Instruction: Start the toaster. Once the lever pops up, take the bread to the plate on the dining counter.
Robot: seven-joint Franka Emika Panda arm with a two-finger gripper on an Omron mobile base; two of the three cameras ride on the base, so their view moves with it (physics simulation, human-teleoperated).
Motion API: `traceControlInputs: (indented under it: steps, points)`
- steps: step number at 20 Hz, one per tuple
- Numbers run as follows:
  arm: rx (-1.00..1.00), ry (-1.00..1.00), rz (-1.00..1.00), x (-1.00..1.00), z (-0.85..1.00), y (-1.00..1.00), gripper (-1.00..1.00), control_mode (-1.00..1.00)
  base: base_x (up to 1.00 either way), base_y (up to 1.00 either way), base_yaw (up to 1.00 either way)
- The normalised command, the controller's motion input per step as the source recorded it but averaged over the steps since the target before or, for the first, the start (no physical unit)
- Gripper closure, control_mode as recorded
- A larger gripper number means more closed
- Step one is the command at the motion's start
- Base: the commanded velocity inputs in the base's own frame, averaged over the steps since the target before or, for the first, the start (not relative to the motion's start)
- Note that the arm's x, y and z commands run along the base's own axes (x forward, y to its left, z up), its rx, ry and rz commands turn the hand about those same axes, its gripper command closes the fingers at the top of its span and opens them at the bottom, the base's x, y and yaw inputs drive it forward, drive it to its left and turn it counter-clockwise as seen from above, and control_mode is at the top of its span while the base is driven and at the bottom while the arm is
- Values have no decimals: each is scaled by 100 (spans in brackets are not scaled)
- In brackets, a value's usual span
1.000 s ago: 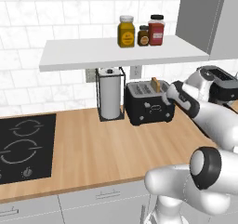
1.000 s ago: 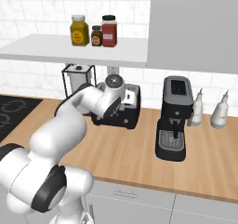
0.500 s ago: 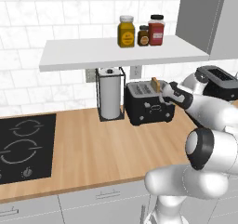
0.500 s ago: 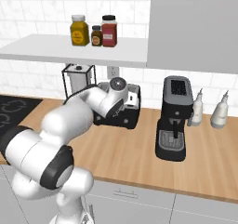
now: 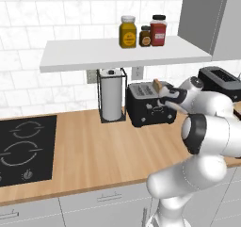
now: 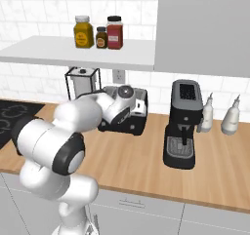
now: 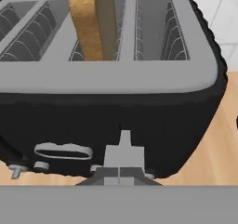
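while its two fingers are pressed together with nothing between them, the end effector (image 7: 119, 174) sits low against the front of the toaster (image 7: 111, 111), right by the lever slot. in the hand view the finger tips meet at the bottom, just under the small upright lever piece, and a long pale handle shows to their left on the toaster's dark front.

the bread (image 7: 95, 21) stands upright in a middle slot, sticking well up out of the grey top. in the left base view the bread (image 5: 157, 86) pokes up from the toaster (image 5: 149, 104) just beside the hand.

the arm bends up from the base, folds at a big dark elbow, and reaches forward so the wrist points at the toaster's right end. in the right base view the white arm hides part of the toaster (image 6: 128, 115).

the toaster rests on the wood surface (image 5: 99, 150) under a white shelf (image 5: 117, 54), next to a paper towel roll (image 5: 112, 100). three jars (image 5: 142, 31) stand on the shelf. a black coffee machine (image 6: 183, 124) stands to the right, with two pale bottles (image 6: 219, 114) beside it.
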Motion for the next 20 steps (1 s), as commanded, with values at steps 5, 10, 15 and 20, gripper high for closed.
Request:
traceControlInputs:
  steps: [5, 10, 15, 20]
  points:
    - [0, 0, 2, 17, -56, 0, 100, -100, 0, 0, 0]
    - [-10, 15, 4, -12, -98, 0, 100, -100, 0, 0, 0]
    - [-4, 7, 3, -8, -41, 3, 100, -100, 0, 0, 0]
    - [1, 0, 1, -35, 69, 0, 100, -100, 0, 0, 0]
